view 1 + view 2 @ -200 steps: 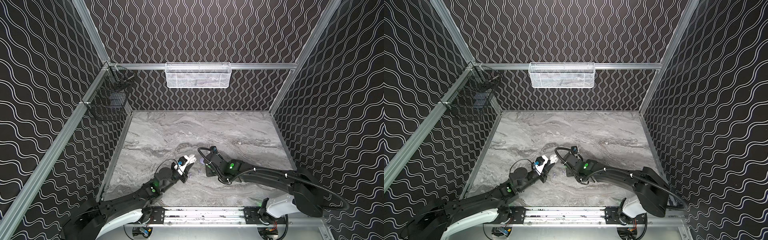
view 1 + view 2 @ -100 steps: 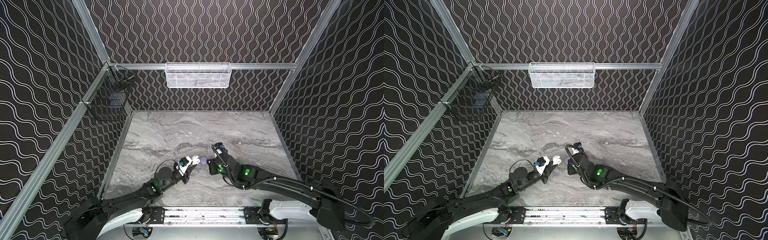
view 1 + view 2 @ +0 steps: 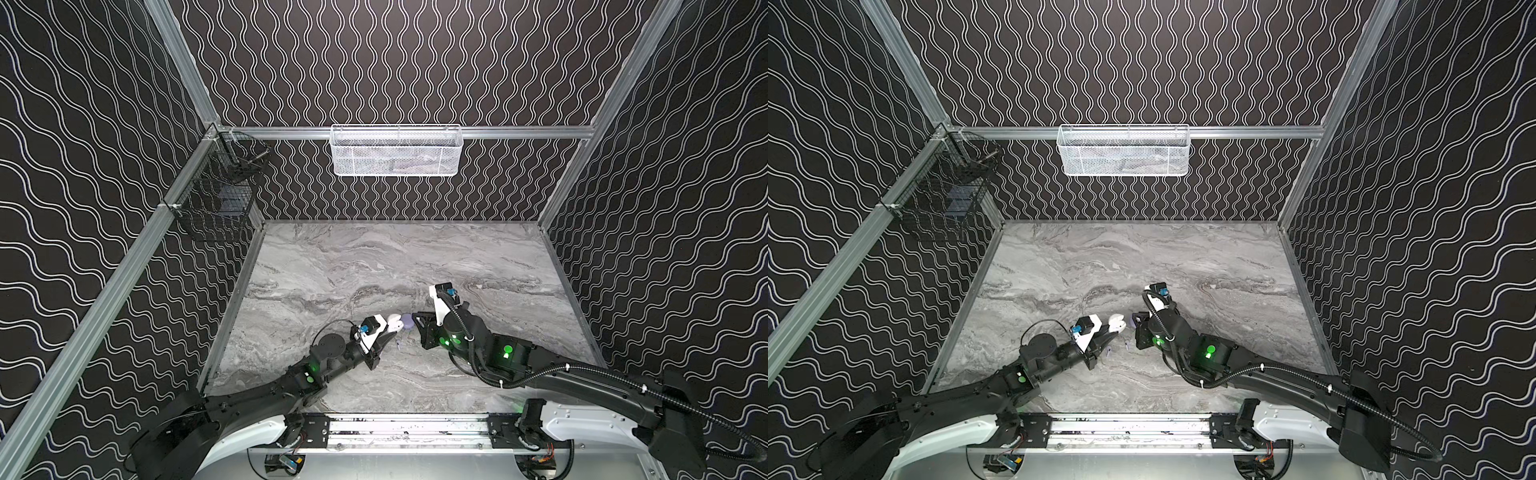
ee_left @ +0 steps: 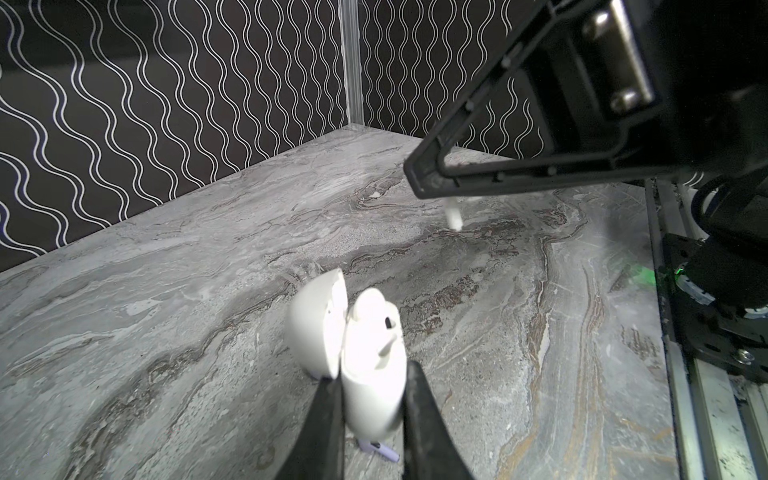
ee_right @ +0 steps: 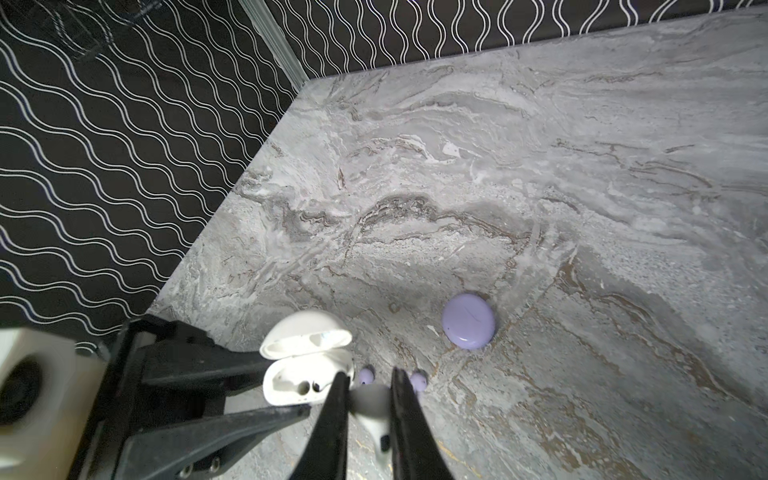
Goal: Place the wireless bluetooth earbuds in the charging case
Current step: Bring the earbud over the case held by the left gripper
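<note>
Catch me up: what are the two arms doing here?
The left gripper is shut on the white charging case, whose lid is flipped open. The right gripper is shut on a white earbud and holds it a short way off from the case; it is not seated yet. Two lavender earbuds lie loose on the marble table next to the white case. The lavender case sits closed a little further off, with neither gripper on it.

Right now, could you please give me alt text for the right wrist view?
The right gripper pinches a white earbud near the open white case, which the left gripper holds. Two lavender earbuds and a closed lavender case lie on the marble table.
</note>
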`<state>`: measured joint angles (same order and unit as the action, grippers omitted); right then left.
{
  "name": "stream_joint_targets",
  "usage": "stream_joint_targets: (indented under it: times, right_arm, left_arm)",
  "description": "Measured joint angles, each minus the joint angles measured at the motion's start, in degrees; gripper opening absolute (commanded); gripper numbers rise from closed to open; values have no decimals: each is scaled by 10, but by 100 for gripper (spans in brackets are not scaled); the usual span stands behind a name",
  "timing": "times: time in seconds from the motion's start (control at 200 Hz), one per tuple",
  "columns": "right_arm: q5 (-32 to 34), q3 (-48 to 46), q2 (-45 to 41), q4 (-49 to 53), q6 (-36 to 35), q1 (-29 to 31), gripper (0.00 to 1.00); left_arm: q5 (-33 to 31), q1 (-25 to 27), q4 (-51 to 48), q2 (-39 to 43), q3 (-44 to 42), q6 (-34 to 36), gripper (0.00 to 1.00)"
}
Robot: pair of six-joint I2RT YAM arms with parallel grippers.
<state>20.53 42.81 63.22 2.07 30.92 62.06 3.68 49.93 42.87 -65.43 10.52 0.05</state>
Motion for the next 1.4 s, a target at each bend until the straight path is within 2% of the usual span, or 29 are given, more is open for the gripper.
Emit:
stream_joint_targets:
  times: [0.516, 1.396]
  right_arm:
    - [-3, 17, 27, -54, -35, 24, 6]
    - [-5, 3, 69, -126, -40, 38, 6]
  left_arm:
    - [14, 0, 11, -3, 1, -2, 0]
    - [14, 0, 12, 6, 1, -2, 0]
